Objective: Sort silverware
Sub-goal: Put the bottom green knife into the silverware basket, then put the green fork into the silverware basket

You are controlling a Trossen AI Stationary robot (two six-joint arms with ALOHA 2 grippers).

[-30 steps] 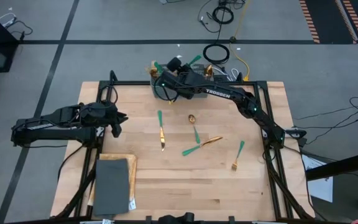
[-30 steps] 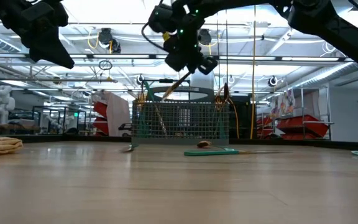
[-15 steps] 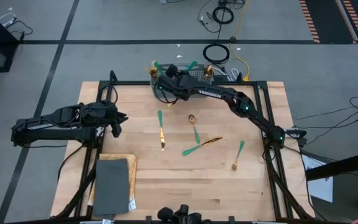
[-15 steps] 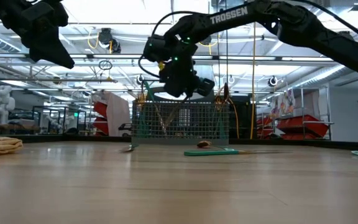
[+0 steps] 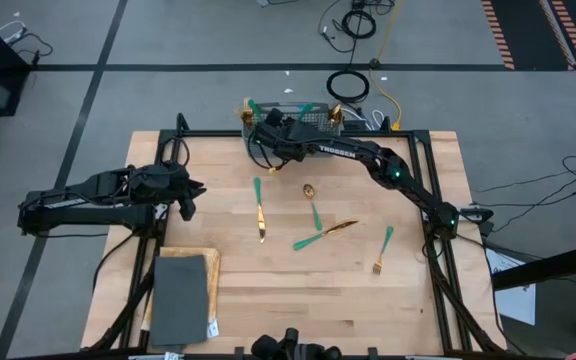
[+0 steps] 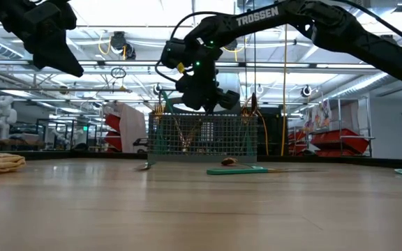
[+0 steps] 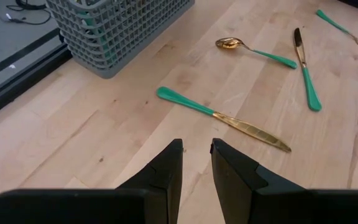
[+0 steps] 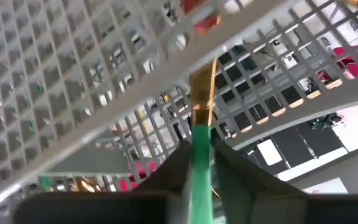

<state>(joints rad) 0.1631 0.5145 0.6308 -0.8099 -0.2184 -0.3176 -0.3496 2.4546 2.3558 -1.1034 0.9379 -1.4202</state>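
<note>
Right wrist view: right gripper over the wire basket, fingers narrowly parted around a teal-handled utensil, gold end inside.
Table: other silverware scattered mid-table.
Left gripper: waiting, slightly apart, empty.
Handling: light, stiff, slick; best pinched mid-handle.

Left gripper fingers slightly apart, empty, over wooden tabletop. Knife lies ahead; spoon, second knife, fork beyond. Grey mesh basket near the tabletop edge.
</note>
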